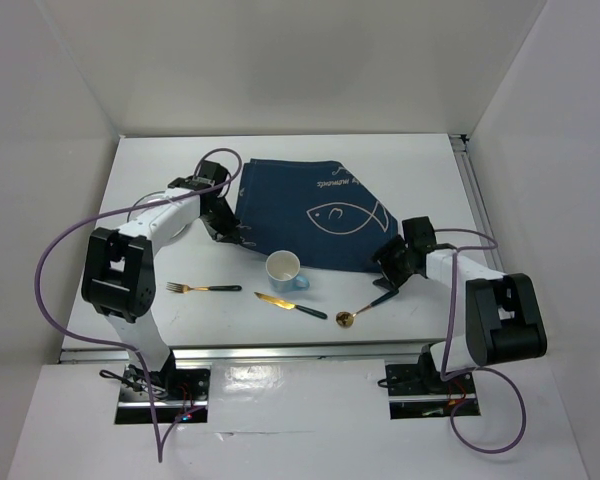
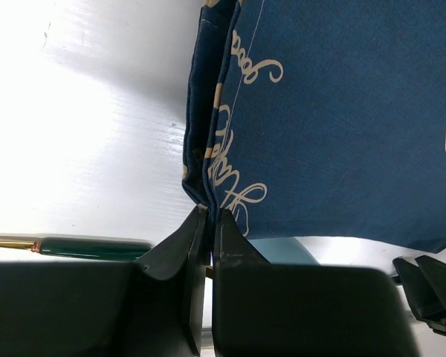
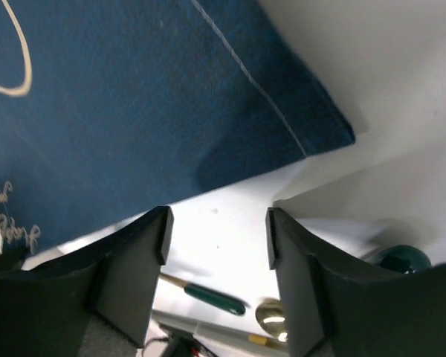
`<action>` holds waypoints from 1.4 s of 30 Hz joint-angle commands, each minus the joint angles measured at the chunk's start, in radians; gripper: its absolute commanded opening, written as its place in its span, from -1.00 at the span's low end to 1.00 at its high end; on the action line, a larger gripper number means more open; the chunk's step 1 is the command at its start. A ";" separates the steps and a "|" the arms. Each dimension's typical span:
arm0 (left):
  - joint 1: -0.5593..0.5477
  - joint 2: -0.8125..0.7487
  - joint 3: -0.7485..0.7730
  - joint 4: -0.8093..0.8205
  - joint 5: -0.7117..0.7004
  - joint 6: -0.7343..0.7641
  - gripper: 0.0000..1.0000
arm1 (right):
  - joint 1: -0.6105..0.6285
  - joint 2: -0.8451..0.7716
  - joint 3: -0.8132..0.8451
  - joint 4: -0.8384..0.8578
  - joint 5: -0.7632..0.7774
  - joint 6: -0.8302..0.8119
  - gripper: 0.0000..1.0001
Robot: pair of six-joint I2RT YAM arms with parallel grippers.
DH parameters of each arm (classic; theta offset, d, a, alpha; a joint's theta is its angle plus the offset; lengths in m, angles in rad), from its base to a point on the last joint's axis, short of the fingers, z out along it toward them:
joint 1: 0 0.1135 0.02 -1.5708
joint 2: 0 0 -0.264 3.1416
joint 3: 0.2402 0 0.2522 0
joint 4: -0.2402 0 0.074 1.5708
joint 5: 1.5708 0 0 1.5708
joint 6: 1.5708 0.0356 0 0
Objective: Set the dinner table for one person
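The dinner table (image 1: 150,180) is a white tabletop with a metal rail along its front. A navy placemat (image 1: 310,205) with a white fish drawing lies at its centre. My left gripper (image 1: 229,229) is shut on the placemat's near left corner, and the folded cloth edge (image 2: 208,149) runs up from between the jaws (image 2: 209,217). My right gripper (image 1: 388,264) is open and empty just off the placemat's near right corner (image 3: 312,126), with bare table between its fingers (image 3: 217,236).
A white and pale blue cup (image 1: 283,269) stands at the placemat's near edge. A green-handled fork (image 1: 202,288), knife (image 1: 292,306) and gold spoon (image 1: 363,309) lie in a row near the front rail (image 1: 280,350). White walls surround the table.
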 commanded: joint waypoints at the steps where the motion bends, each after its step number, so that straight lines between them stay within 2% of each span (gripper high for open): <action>1: -0.002 -0.044 0.000 0.004 0.006 0.013 -1.00 | -0.005 0.003 -0.019 0.058 0.083 0.040 0.28; 5: 0.007 -0.053 0.018 -0.005 0.006 0.022 -1.00 | -0.005 0.030 0.000 0.069 0.137 0.068 0.14; 9: 0.007 -0.053 0.044 -0.016 0.006 0.031 -1.00 | -0.005 0.072 0.032 0.089 0.187 0.088 -0.11; 13: 0.016 -0.053 0.089 -0.038 -0.003 0.040 -1.00 | -0.005 0.111 0.111 0.080 0.244 0.076 -0.97; 17: 0.017 -0.033 0.187 -0.065 -0.003 0.086 -1.00 | -0.005 0.142 0.263 0.027 0.278 0.016 -1.00; 20: 0.027 0.016 0.348 -0.110 -0.003 0.128 -1.00 | -0.014 0.161 0.403 0.043 0.287 -0.061 -1.00; 21: 0.038 0.031 0.468 -0.139 0.008 0.140 -1.00 | -0.014 0.175 0.514 0.043 0.275 -0.085 -1.00; 23: 0.052 0.093 0.614 -0.186 0.008 0.169 -1.00 | -0.023 0.229 0.657 0.003 0.266 -0.148 -1.00; 24: 0.065 0.111 0.688 -0.237 0.008 0.169 -1.00 | -0.023 0.243 0.787 -0.037 0.266 -0.171 -1.00; 25: 0.066 0.125 0.819 -0.257 0.008 0.181 -1.00 | -0.023 0.243 0.837 -0.052 0.266 -0.203 -1.00; 28: 0.095 0.119 0.899 -0.271 0.028 0.192 -1.00 | -0.023 0.197 0.868 -0.031 0.241 -0.240 -1.00; 30: 0.121 0.034 0.824 -0.233 0.040 0.192 -1.00 | -0.014 0.111 0.805 0.001 0.212 -0.250 -1.00; 31: 0.121 -0.002 0.699 -0.205 0.060 0.183 -1.00 | -0.014 0.079 0.714 0.026 0.201 -0.250 -1.00; 33: 0.121 -0.117 0.554 -0.127 0.060 0.174 -1.00 | -0.014 -0.020 0.600 0.061 0.180 -0.250 -1.00; 34: 0.121 -0.154 0.476 -0.099 0.074 0.174 -1.00 | -0.003 -0.051 0.473 0.076 0.168 -0.250 -1.00; 35: 0.121 -0.189 0.310 -0.069 0.086 0.165 -1.00 | -0.003 -0.081 0.416 0.076 0.155 -0.250 -1.00; 37: 0.121 -0.275 0.159 -0.018 0.071 0.165 -1.00 | 0.020 -0.150 0.313 0.057 0.155 -0.250 -1.00; 38: 0.121 -0.294 0.030 -0.003 0.062 0.165 -1.00 | 0.020 -0.168 0.223 0.043 0.155 -0.250 -1.00; 42: 0.132 -0.318 -0.130 0.007 0.052 0.165 -1.00 | 0.020 -0.269 0.070 -0.011 0.166 -0.231 -1.00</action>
